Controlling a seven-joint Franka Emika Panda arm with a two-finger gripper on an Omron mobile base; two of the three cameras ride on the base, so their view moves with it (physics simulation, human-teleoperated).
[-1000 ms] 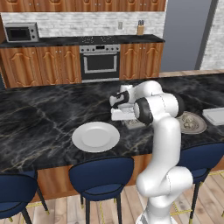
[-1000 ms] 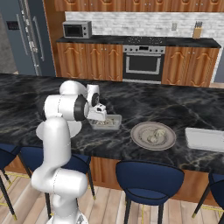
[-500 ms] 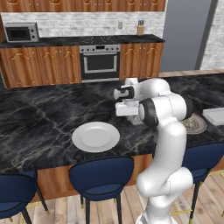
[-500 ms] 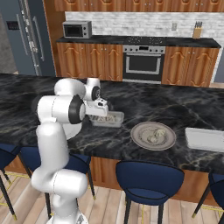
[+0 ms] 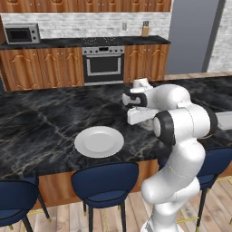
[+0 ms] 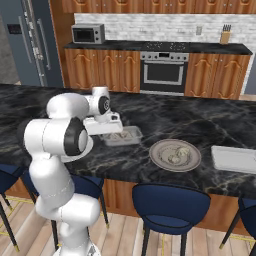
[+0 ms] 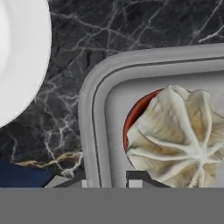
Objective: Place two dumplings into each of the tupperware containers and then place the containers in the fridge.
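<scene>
The black marble island counter (image 6: 200, 117) carries everything but the container in the claw. In the right base view the shallow pale grey tupperware container (image 6: 122, 135) hangs left of centre, held by the white arm's two-finger claw (image 7: 107, 178). In the hand view that tray fills the right half, long axis running left to right. One pleated beige dumpling (image 7: 175, 135) lies inside it, just above and right of the finger tips. The claw is nearly clenched; it grips the tray's wall. The round grey plate (image 6: 175, 154) to the right holds more dumplings. A second container (image 6: 235, 159) lies at the far right.
</scene>
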